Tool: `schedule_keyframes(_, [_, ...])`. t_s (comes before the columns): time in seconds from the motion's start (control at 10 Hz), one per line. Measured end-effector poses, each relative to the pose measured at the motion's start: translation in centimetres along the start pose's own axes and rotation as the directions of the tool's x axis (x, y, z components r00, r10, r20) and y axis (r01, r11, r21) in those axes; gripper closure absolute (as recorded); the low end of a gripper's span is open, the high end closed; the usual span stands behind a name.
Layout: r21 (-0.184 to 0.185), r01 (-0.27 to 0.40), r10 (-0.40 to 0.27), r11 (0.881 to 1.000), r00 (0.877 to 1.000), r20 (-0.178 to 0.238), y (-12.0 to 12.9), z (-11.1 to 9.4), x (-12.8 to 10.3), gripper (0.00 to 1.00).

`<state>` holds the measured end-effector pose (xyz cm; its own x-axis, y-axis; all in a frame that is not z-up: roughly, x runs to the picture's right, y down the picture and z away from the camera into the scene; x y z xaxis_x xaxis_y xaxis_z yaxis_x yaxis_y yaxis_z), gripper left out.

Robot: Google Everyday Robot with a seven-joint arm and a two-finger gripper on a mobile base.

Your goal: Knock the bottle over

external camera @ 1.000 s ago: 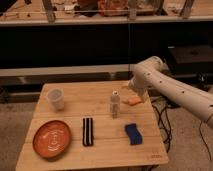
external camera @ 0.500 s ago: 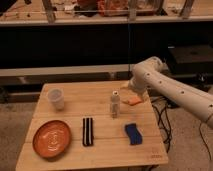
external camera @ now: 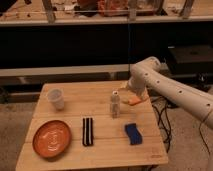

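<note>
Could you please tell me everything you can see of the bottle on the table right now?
The bottle is small, slim and pale whitish-beige, narrowing to a neck with a white cap. It looks like plastic. It stands upright on the wooden table, right of centre, nearer the back edge, not yet knocked over. The gripper is close to its upper right, beside an orange object; whether it touches the bottle cannot be told. The cup stands well to its left.

The white arm [external camera: 170, 87] bends down, its end effector [external camera: 126, 95] low.

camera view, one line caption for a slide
Tool beside the upright bottle on a wooden table.
</note>
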<state>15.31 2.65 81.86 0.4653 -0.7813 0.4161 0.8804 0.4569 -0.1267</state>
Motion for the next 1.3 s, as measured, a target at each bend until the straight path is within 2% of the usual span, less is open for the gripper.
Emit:
schedule_keyframes(0.6, [0.001,0.086,-0.086,0.996,0.996,0.021,-1.0,0.5,-0.6,0.20])
schedule_keyframes(1.3, [0.011,0.178,-0.179,0.984,0.983,0.048,-2.2,0.9,-1.7,0.20])
